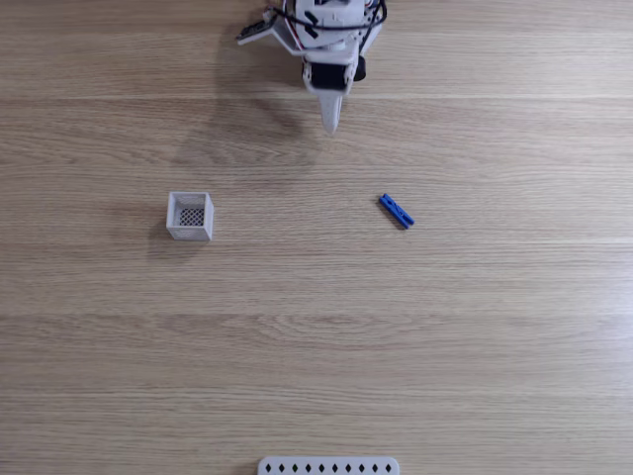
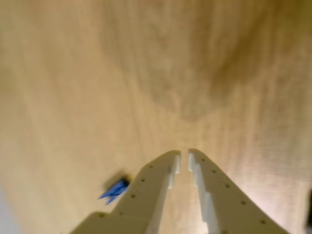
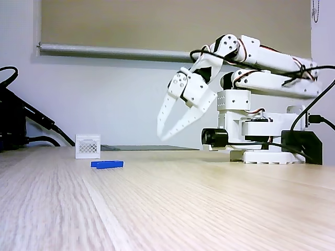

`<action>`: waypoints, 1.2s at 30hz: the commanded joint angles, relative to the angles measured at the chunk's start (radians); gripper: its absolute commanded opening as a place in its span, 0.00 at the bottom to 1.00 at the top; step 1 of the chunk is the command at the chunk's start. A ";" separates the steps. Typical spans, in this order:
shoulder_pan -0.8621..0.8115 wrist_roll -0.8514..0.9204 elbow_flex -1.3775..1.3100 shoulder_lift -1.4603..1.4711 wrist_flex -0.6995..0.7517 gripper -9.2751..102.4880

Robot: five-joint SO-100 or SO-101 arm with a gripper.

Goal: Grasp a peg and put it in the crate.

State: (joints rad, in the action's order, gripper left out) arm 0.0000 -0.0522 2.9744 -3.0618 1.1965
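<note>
The blue peg [image 1: 397, 211] lies flat on the wooden table, right of centre in a fixed view. It also shows as a low blue bar [image 3: 107, 164] in the side-on fixed view and as a blurred blue shape [image 2: 114, 190] at the wrist view's lower left. The white crate [image 1: 190, 216] stands at the left, its dark grid bottom visible; from the side the crate [image 3: 88, 146] sits behind the peg. My white gripper [image 1: 331, 124] hangs above the table, well away from both. My gripper [image 3: 160, 134] points down, shut and holding nothing; its fingertips [image 2: 175, 157] leave only a thin slit.
A white strip with diamond holes [image 1: 328, 465] lies at the table's near edge. The arm's base [image 3: 264, 151] with its cables stands at the right in the side-on fixed view, and black cables [image 3: 21, 123] sit at the left. Bare wood lies between peg and crate.
</note>
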 commanded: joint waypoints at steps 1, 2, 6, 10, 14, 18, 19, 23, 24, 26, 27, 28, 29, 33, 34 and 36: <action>0.008 0.043 -0.190 0.192 -0.041 0.08; 0.008 0.083 -0.235 0.252 -0.052 0.08; 0.008 0.383 -0.426 0.492 -0.089 0.08; 0.008 0.824 -0.571 0.721 -0.104 0.08; 0.008 1.313 -0.681 0.879 -0.106 0.08; 0.008 1.776 -0.759 0.971 -0.106 0.08; 0.014 1.881 -0.772 0.989 -0.106 0.08; 0.051 2.194 -0.822 1.062 -0.100 0.08; 0.063 2.246 -0.836 1.074 -0.104 0.08; 0.091 2.316 -0.873 1.098 -0.107 0.08; 0.115 2.332 -0.885 1.108 -0.104 0.08; 0.138 2.333 -0.900 1.117 -0.106 0.08; 0.161 2.330 -0.917 1.126 -0.106 0.08; 0.236 2.295 -0.968 1.201 -0.106 0.08; 0.249 2.276 -0.974 1.220 -0.106 0.08; 0.265 2.223 -0.996 1.252 -0.107 0.09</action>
State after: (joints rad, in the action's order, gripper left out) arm 0.2332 2.2273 2.0970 -1.8178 1.1045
